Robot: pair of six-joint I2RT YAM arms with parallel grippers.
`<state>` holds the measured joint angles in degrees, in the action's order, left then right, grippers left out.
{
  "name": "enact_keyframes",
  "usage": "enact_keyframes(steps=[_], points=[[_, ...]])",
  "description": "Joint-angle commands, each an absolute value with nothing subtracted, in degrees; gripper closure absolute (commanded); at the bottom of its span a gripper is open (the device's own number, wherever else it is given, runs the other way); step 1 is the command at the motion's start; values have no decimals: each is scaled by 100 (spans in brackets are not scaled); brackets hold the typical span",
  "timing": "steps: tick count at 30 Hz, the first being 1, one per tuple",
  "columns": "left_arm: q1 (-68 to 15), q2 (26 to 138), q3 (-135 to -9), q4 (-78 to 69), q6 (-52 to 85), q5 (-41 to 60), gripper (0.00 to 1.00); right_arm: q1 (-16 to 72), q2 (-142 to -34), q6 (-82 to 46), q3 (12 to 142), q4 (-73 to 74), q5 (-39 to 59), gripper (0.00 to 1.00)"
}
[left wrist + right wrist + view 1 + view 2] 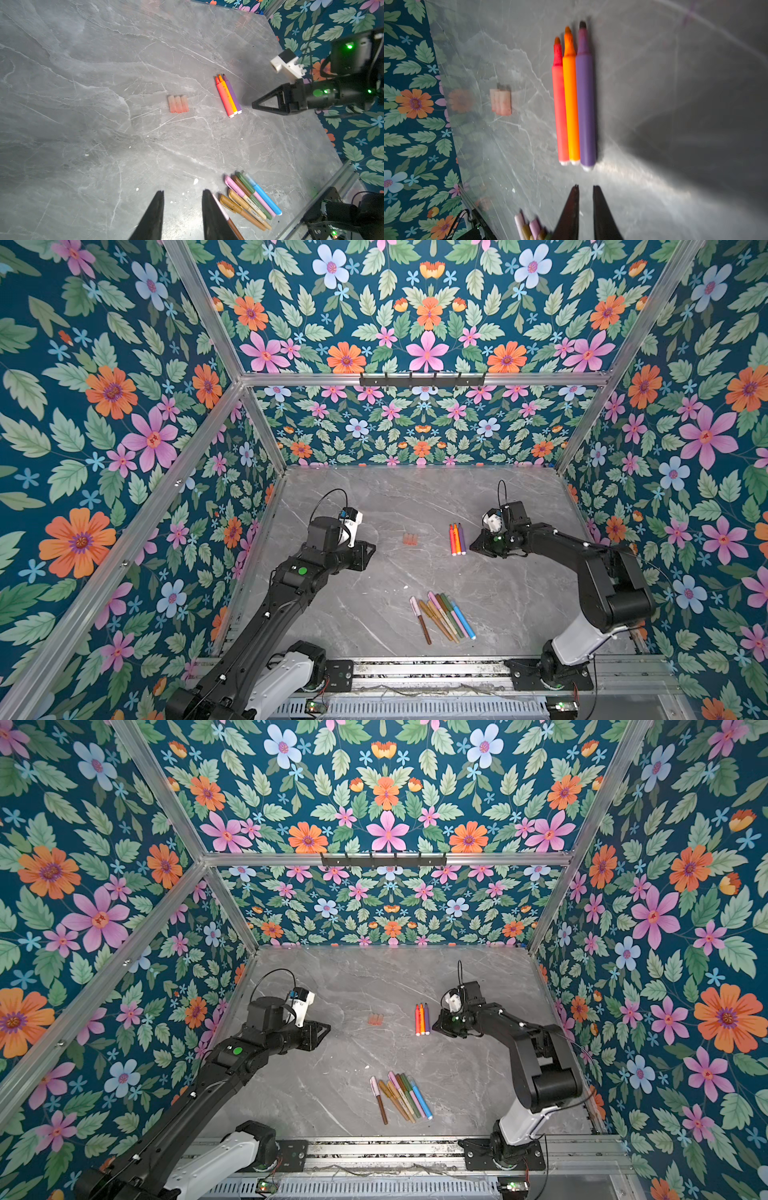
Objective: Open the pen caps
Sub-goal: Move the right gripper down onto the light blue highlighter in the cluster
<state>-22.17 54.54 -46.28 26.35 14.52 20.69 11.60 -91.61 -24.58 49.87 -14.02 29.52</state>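
Both top views show a grey stone-look table (374, 497) with flowery walls (124, 427) around it. Left of the middle, the black left gripper (371, 551) hangs over the table. In the left wrist view its two pointed fingers (155, 209) stand partly open, with a clear gap between them and nothing in it.

A little to the right lie three short see-through peach plastic caps (409, 539). They lie flat, side by side and touching. No pen is in them.

Lower down, near the bottom middle of the table, lies a bunch of thin capped pens (442, 616) in brown, gold, olive green, pink and blue. They lie close together in a slanted row, well apart from both grippers. Their caps are on.

Back up in the middle, right of the peach caps, lie three bare felt-tip pens (456, 539): red, orange and purple. They lie flat and touching, with their tips pointing to the far wall.

Just beside them on the right is the black right gripper (472, 548). In the right wrist view only a thin gap shows between its fingers (571, 207). It holds nothing and touches no pen.
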Motion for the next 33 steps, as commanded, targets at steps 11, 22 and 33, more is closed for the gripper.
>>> enact_keyframes(steps=[11, 22, 33], points=[[-2237, 5783, -4310, 1262, 2580, 2724, 67, 4219, -6539, -3713, 3242, -2370, 729, 82], [-2240, 5689, -4025, 968, 2957, 2629, 69, 5908, -6752, -4738, 3306, -3044, -331, 77], [-2233, 5546, -3876, 999, 3005, 2619, 69, 5949, -6822, -4870, 3111, -2998, -308, 76]])
